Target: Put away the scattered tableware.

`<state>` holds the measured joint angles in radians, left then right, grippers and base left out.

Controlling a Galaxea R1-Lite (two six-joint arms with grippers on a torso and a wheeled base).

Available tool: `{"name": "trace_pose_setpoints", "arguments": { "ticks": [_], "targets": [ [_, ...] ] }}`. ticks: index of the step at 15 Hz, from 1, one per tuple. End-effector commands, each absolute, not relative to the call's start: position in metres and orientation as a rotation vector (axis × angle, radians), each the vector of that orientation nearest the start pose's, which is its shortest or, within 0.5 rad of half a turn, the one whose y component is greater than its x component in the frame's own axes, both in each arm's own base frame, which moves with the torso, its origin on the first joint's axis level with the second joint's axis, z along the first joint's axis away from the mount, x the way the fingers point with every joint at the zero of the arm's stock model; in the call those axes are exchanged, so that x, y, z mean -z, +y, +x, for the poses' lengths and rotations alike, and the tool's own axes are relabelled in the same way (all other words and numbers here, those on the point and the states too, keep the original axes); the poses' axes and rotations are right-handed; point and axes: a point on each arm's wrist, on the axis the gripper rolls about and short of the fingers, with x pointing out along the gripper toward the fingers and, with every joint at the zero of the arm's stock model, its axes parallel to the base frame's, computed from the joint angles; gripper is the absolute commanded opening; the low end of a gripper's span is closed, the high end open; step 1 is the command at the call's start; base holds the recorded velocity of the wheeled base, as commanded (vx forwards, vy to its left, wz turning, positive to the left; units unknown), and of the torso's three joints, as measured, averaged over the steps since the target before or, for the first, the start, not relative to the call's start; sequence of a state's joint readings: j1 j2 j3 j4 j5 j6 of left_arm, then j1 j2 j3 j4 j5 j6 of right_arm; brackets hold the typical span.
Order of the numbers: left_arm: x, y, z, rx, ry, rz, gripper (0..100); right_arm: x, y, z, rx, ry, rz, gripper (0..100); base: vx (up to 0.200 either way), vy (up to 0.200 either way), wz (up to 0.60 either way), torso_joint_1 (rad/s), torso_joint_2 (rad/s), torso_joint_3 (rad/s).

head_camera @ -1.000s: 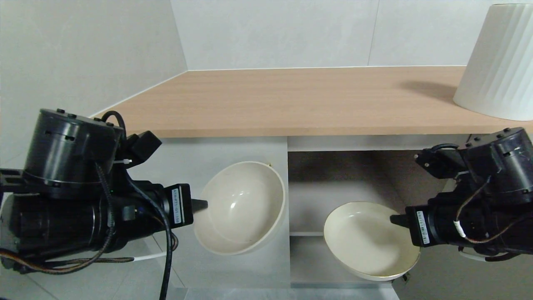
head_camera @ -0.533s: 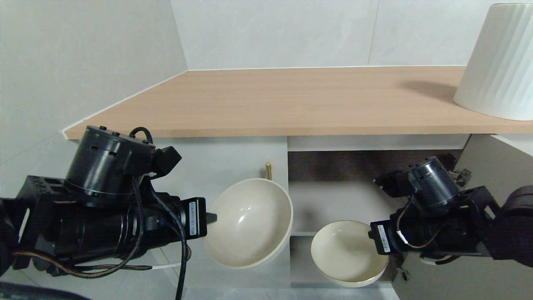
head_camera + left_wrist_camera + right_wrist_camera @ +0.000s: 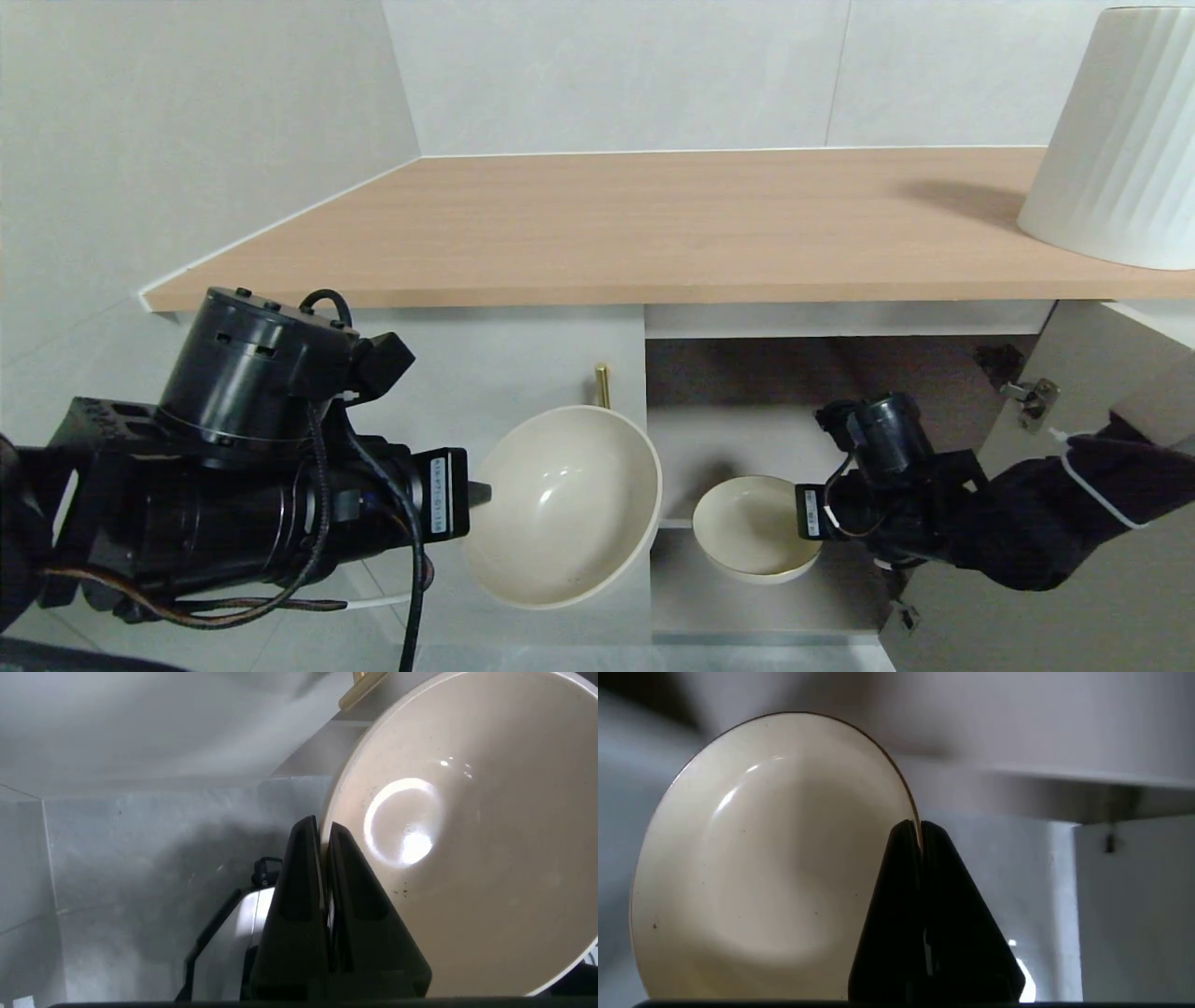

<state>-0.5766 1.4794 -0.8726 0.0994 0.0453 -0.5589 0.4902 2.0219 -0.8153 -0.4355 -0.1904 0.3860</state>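
**Under the wooden surface: two bowls in grip at the cabinet**

Left claw was clamped together on the rim of the large cream bowl. The wrist view showed both fingers pinching the rim edge. The bowl was held tilted, cavity facing up and toward the head camera. It hung in front of the closed left door, just below the brass handle, and its far edge overlapped the door's right edge.

Right claw was clamped on the rim of the smaller cream bowl, fingers closed tight on the edge in the wrist view too. That bowl sat inside the open right compartment at about the level of the shelf, cavity up and slightly tilted. Couldn't tell whether it touched the shelf.

The two bowls were close side by side but apart.

Right door stood swung open, hinge exposed. A white ribbed shade stood on the surface's far right end, well apart from both bowls.
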Motion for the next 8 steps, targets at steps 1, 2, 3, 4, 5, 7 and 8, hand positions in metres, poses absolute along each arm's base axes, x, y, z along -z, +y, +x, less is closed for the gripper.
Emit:
{"name": "trace_pose_setpoints", "arguments": {
  "ticks": [1, 2, 3, 4, 5, 7, 8],
  "targets": [
    [-0.193, -0.129, 0.2, 0.299, 0.801, -0.305, 0, -0.027, 0.154, 0.311, -0.084, 0.801, 0.09, 0, 0.0, 0.0, 0.0, 0.0, 0.0, 0.0],
    [-0.193, -0.129, 0.2, 0.299, 0.801, -0.305, 0, -0.02, 0.154, 0.317, -0.071, 0.781, 0.101, 0, 0.0, 0.0, 0.0, 0.0, 0.0, 0.0],
    [-0.193, -0.129, 0.2, 0.3, 0.802, -0.304, 0, -0.014, 0.152, 0.323, -0.05, 0.747, 0.114, 0, 0.0, 0.0, 0.0, 0.0, 0.0, 0.0],
    [-0.193, -0.129, 0.199, 0.301, 0.804, -0.303, 0, -0.009, 0.148, 0.329, -0.019, 0.713, 0.119, 0, 0.0, 0.0, 0.0, 0.0, 0.0, 0.0],
    [-0.193, -0.129, 0.199, 0.301, 0.804, -0.303, 0, -0.003, 0.146, 0.334, 0.007, 0.689, 0.119, 0, 0.0, 0.0, 0.0, 0.0, 0.0, 0.0],
    [-0.192, -0.13, 0.2, 0.3, 0.807, -0.302, 0, 0.006, 0.144, 0.344, 0.042, 0.663, 0.123, 0, 0.0, 0.0, 0.0, 0.0, 0.0, 0.0],
    [-0.192, -0.13, 0.2, 0.3, 0.807, -0.302, 0, 0.007, 0.145, 0.346, 0.046, 0.658, 0.124, 0, 0.0, 0.0, 0.0, 0.0, 0.0, 0.0]
  ]
}}
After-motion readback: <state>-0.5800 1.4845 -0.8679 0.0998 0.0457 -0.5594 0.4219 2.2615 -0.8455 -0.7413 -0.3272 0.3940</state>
